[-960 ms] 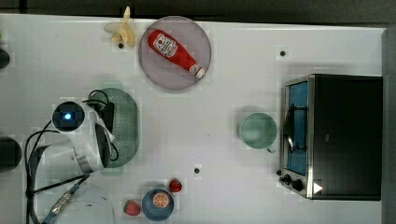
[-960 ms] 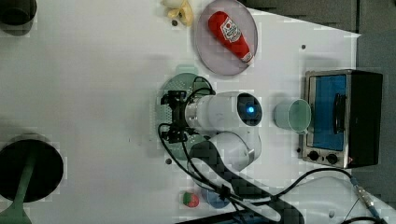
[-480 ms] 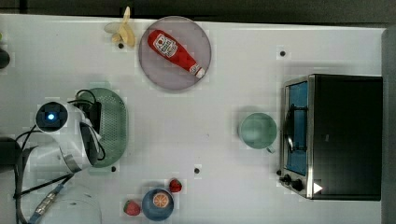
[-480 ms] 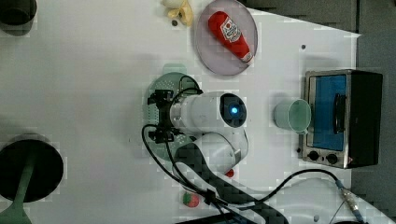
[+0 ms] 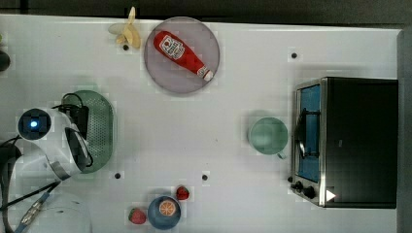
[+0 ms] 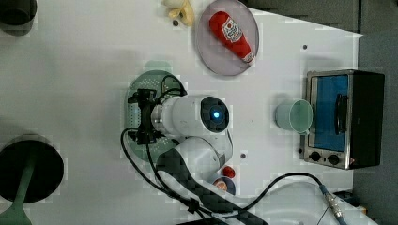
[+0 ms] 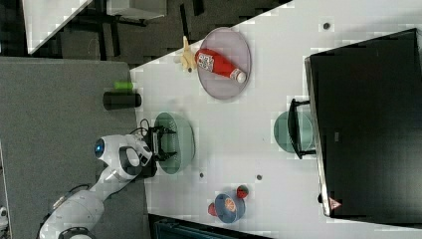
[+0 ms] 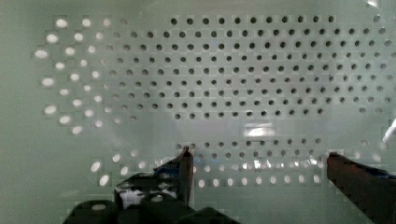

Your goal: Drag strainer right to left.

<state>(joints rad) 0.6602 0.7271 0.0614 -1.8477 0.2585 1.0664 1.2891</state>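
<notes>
The strainer point(image 5: 101, 130), a pale green oval basket with a patch of small holes, lies near the top view's left edge, partly under my arm. My gripper point(image 5: 81, 125) reaches down into it, open, with nothing between the fingers. In the left view the gripper point(image 6: 143, 117) spans the strainer point(image 6: 157, 78) from inside. The right view shows the gripper point(image 7: 166, 143) inside the strainer point(image 7: 183, 142) at the table's edge. In the wrist view the two fingertips point(image 8: 185, 164) stand wide apart just above the strainer's holed floor point(image 8: 233, 79).
A grey plate point(image 5: 160, 73) holding a ketchup bottle point(image 5: 180, 54) sits at the top view's upper middle, with a banana point(image 5: 127, 33) beside it. A green cup point(image 5: 268, 136) stands by the toaster oven point(image 5: 354, 141). A blue bowl point(image 5: 164, 211) and strawberries point(image 5: 182, 192) lie below.
The arm and the strainer have both slid toward the top view's left. The gripper has stayed open inside the basket.
</notes>
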